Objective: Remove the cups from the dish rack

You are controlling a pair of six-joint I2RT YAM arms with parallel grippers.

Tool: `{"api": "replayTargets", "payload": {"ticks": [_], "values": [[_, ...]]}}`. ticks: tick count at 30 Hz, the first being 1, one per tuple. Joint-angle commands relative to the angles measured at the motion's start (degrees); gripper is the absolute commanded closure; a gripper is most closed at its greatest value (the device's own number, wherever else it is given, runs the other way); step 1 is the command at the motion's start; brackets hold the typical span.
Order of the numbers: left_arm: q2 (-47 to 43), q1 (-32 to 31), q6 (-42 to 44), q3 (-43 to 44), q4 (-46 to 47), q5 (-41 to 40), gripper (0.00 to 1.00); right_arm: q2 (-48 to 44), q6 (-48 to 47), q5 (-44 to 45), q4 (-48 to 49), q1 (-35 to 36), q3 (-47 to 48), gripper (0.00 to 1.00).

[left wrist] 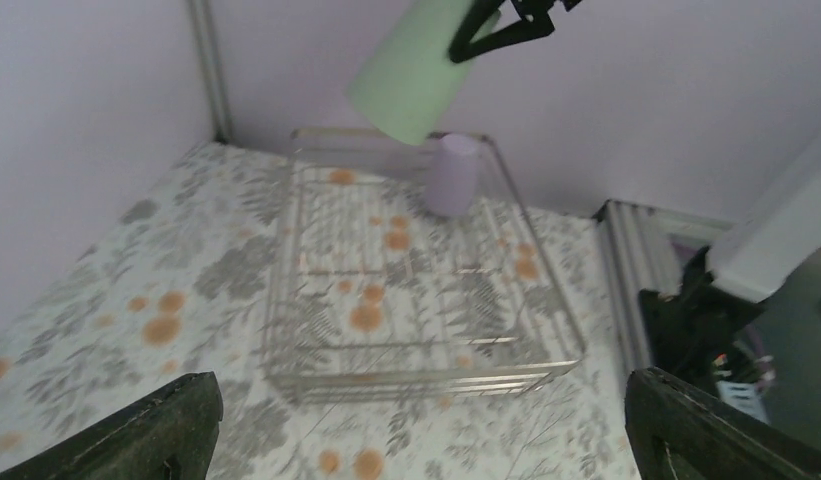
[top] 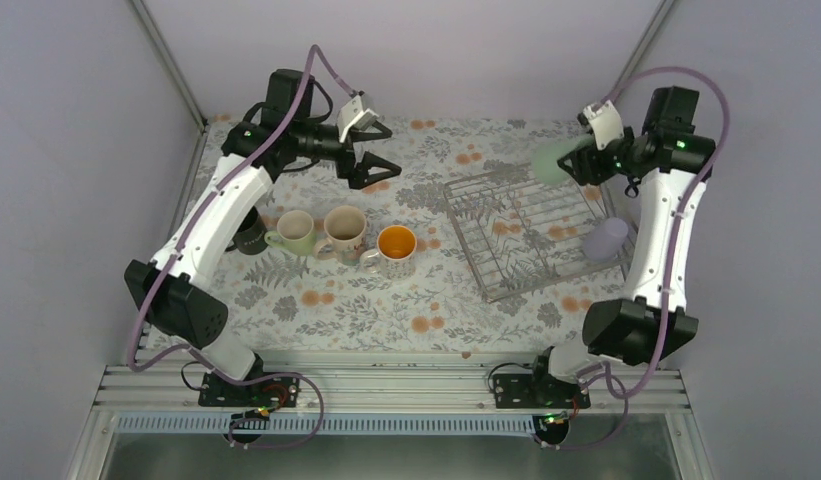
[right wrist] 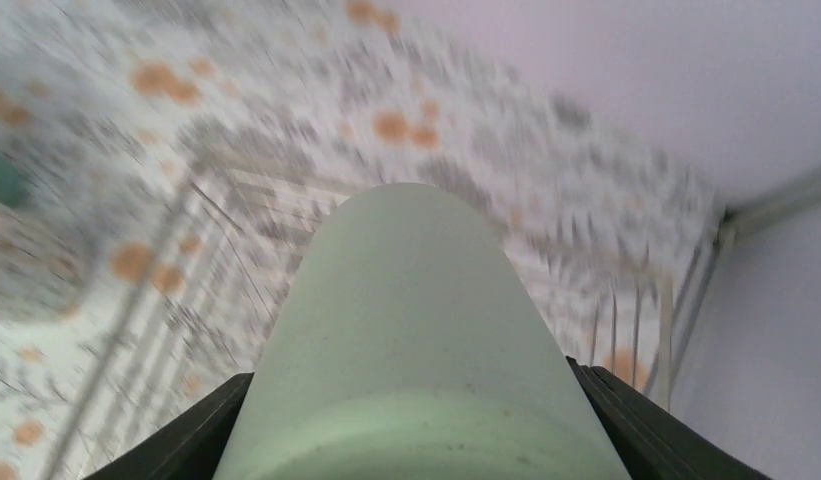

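The right gripper [top: 578,160] has its fingers [right wrist: 176,440] clamped on either side of a smooth, pale green tumbler [top: 554,160]. It holds the tumbler in the air on a slant, above the far edge of the rectangular silver wire dish rack [top: 506,262]. In the right wrist view the tumbler's rounded body fills the space between the two dark fingers, and the background there is blurred.

A lavender tumbler [top: 606,240] stands in the rack near its right side, close to the right arm. In the left wrist view it sits at the rack's far end, just below the raised green one.

The left gripper [top: 384,148] hangs above the far left part of the flower-patterned table [top: 336,310]. Its fingers [left wrist: 166,430] are spread wide apart with nothing between them, and it faces the rack.

Four mugs stand close together in a row on the table, left of the rack and apart from it. They are a black mug [top: 250,236] partly hidden by the left arm, a pale green mug [top: 296,232], a cream patterned mug [top: 344,230], and a patterned mug with orange inside [top: 395,246].
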Motion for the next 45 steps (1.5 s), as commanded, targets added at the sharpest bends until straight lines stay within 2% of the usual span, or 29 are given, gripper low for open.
{"api": "replayTargets", "payload": {"ticks": [1, 5, 8, 11, 15, 21, 24, 35, 45], "values": [[2.22, -0.17, -5.5, -0.31, 8.36, 11.22, 0.0, -2.31, 5.0, -13.37, -2.16, 4.13, 7.15, 0.9], [0.66, -0.22, -9.7, -4.93, 17.61, 13.06, 0.0, -1.43, 8.17, -27.42, -1.29, 7.34, 12.11, 0.92], [1.19, -0.22, -11.66, -4.35, 19.35, 14.92, 0.0, -0.77, 11.83, -34.69, 2.69, 10.36, 12.39, 0.94], [2.02, -0.22, -13.68, -3.9, 21.11, 15.88, 0.0, -1.12, 16.55, -41.18, 9.48, 12.59, 8.98, 0.93], [2.47, -0.35, -17.08, -5.17, 25.58, 16.99, 0.0, -3.62, 26.9, -48.72, 24.78, 15.28, 0.01, 0.94], [5.12, -0.82, -17.57, -2.65, 25.17, 18.4, 0.0, -3.72, 36.82, -52.2, 36.56, 19.24, -3.79, 0.94], [6.11, -1.3, -17.83, -1.58, 24.88, 19.48, 0.0, -2.78, 39.2, -53.49, 39.1, 20.18, -4.03, 0.93], [7.96, -4.03, -19.76, 1.06, 25.65, 23.92, 0.01, -0.26, 38.64, -53.11, 38.86, 21.26, -3.37, 0.93], [3.79, -4.43, -18.3, 0.68, 24.53, 23.48, 0.03, 0.66, 35.11, -52.04, 36.4, 21.33, -3.4, 0.93]]}}
